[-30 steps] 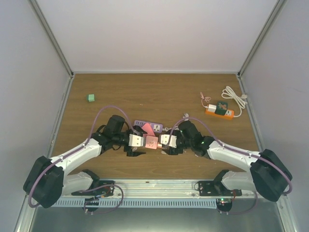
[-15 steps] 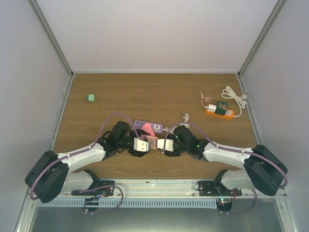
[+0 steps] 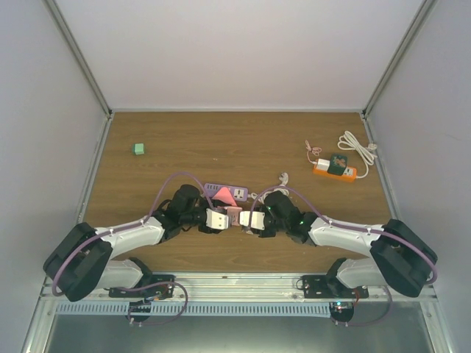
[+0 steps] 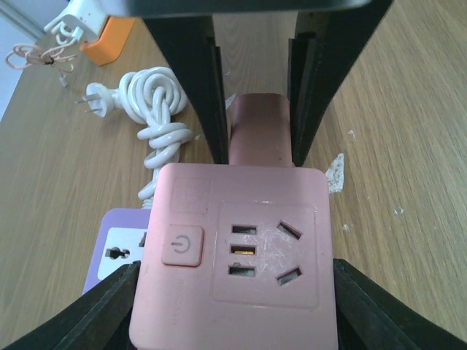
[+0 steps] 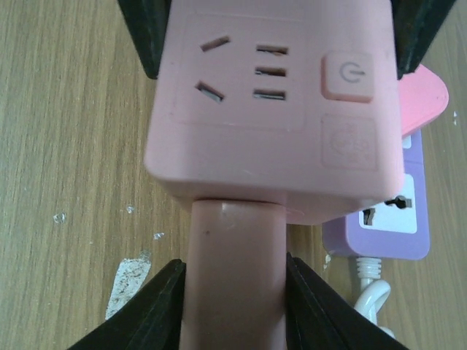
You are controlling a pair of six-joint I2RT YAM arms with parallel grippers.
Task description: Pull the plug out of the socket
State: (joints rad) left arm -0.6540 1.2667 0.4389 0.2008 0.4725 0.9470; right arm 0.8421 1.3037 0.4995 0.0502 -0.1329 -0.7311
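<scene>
The left gripper [image 4: 233, 306] is pinching the pink socket [image 5: 273, 109], while the right gripper [image 5: 232, 310] is clamping its plug [image 4: 261, 131]. Seen from above, the plug is sticking out toward 3 o'clock, straight at the right gripper.

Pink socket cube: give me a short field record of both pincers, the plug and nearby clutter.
left pincer: shut on pink socket cube, a finger on each side
right pincer: shut on pink plug
seating: plug in the cube, not yet pulled
beside cube: purple power strip, coiled white cord
far right: orange socket block
</scene>
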